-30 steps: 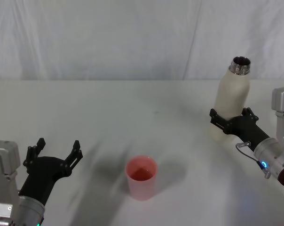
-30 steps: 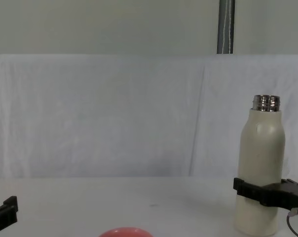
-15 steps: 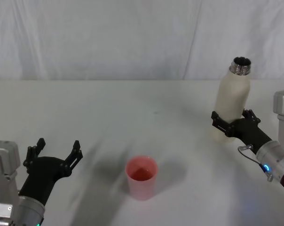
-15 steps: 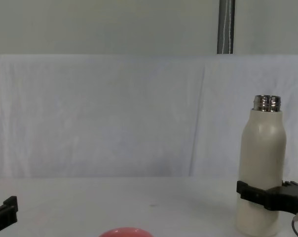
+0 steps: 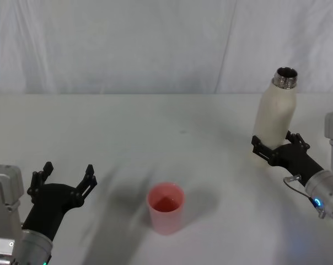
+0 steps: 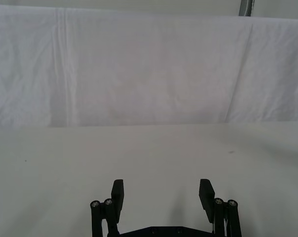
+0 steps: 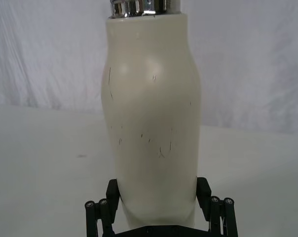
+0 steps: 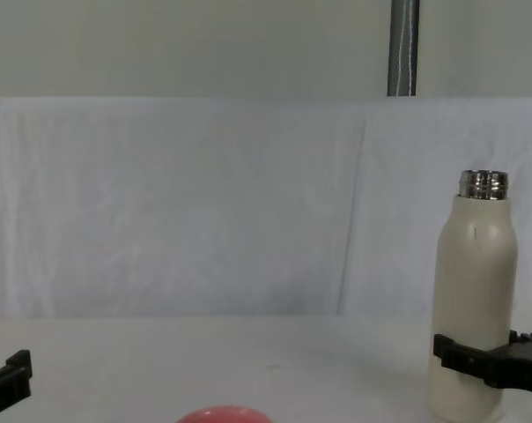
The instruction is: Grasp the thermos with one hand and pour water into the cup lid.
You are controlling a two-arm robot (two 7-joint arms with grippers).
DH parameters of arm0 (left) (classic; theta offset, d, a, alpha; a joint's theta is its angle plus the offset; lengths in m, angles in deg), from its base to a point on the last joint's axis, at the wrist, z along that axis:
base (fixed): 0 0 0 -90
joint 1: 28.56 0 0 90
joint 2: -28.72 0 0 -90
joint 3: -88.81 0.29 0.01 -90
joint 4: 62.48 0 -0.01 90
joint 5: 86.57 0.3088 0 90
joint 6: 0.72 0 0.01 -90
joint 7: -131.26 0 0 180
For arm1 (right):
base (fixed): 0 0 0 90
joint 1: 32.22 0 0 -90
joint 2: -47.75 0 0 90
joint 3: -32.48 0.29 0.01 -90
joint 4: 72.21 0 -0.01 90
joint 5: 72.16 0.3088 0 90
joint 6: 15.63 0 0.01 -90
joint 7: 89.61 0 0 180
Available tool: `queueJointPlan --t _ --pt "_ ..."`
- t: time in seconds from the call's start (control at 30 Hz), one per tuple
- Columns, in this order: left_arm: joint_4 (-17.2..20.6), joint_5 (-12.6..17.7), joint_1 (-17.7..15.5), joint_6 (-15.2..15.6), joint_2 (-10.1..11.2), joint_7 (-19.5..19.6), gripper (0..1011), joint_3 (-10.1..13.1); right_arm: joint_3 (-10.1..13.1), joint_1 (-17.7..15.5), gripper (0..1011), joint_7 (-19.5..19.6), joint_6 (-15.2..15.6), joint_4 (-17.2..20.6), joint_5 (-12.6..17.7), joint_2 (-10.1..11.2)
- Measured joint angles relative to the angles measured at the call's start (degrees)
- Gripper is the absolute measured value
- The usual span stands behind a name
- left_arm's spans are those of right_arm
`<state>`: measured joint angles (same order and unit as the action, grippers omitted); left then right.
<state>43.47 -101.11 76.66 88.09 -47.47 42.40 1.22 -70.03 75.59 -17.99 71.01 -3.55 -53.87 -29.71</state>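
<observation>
Head view: right hand (image 5: 275,148) open around upright thermos (image 5: 275,118).

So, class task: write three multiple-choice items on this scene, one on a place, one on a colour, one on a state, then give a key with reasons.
1. Where is the thermos?
A. table's right side
B. table's left side
C. inside the cup

2. What colour is the cup lid?
A. blue
B. pink-red
C. green

3. How is the right gripper?
A. open, away from everything
B. holding the cup lid
C. open around the thermos

Key: 1 A, it stands upright at the right. 2 B, head view shows pink-red. 3 C, its fingers are open around the thermos base; the left gripper hangs open.
</observation>
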Motion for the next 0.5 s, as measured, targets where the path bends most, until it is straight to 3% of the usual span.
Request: queueJointPlan --t 0.5 --pt "0.0 0.0 0.0 0.0 0.0 0.0 1001 0.0 0.43 -2.95 1000 0.67 0.22 3.47 -0.31 1.11"
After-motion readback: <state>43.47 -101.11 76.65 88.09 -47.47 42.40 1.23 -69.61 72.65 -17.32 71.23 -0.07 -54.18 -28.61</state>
